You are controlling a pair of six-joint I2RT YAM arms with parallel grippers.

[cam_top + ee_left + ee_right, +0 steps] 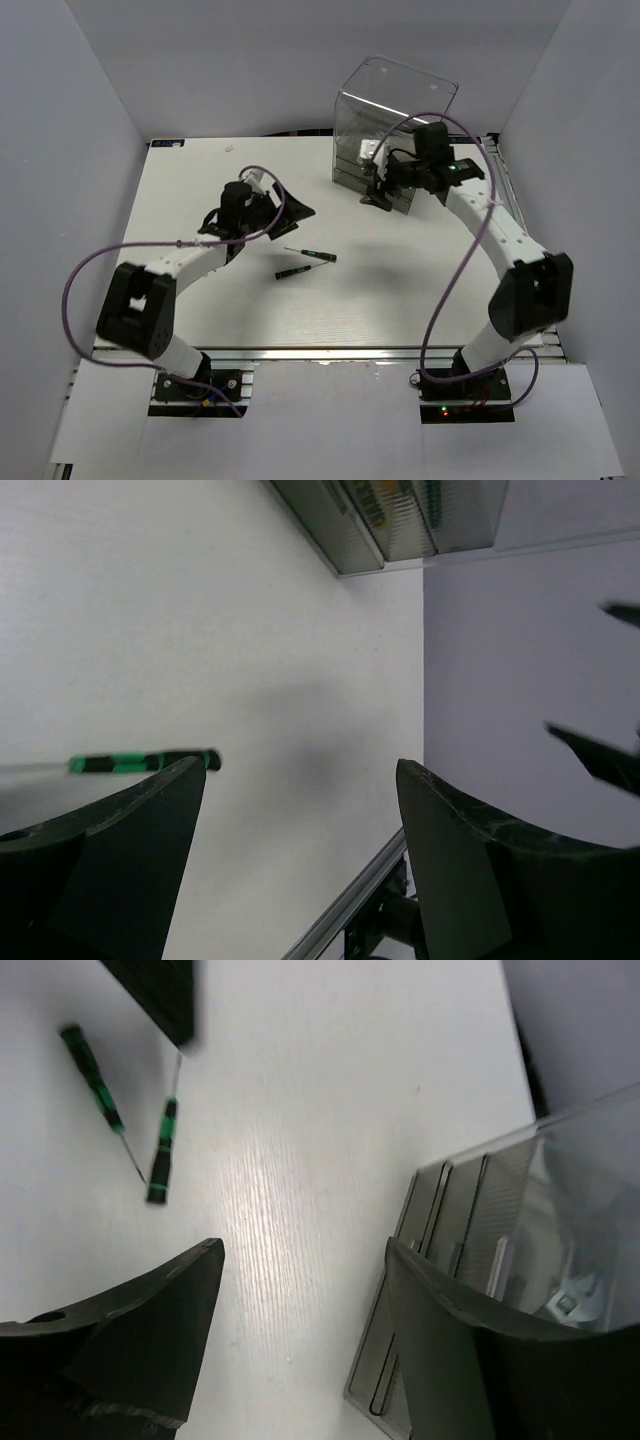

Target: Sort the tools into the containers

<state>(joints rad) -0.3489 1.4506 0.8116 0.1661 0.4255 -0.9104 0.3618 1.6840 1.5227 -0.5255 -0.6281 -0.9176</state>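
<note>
Two thin black-green screwdrivers (312,255) (298,270) lie side by side mid-table; the right wrist view shows them too (95,1085) (164,1152). The left wrist view catches one screwdriver (140,762) just past its left finger. My left gripper (295,210) hovers open above and left of them, with nothing between its fingers. The containers, shallow drawers (365,175) (450,1250) at the foot of a clear cabinet (395,115), stand at the back right. My right gripper (377,192) is open and empty at the drawer fronts. Something orange-yellow (372,502) shows through a drawer.
Purple cables (455,270) loop from both arms over the table. A silver thing (565,1302) sits inside the cabinet. White walls enclose the table on three sides, and a metal rail (350,900) runs along its edge.
</note>
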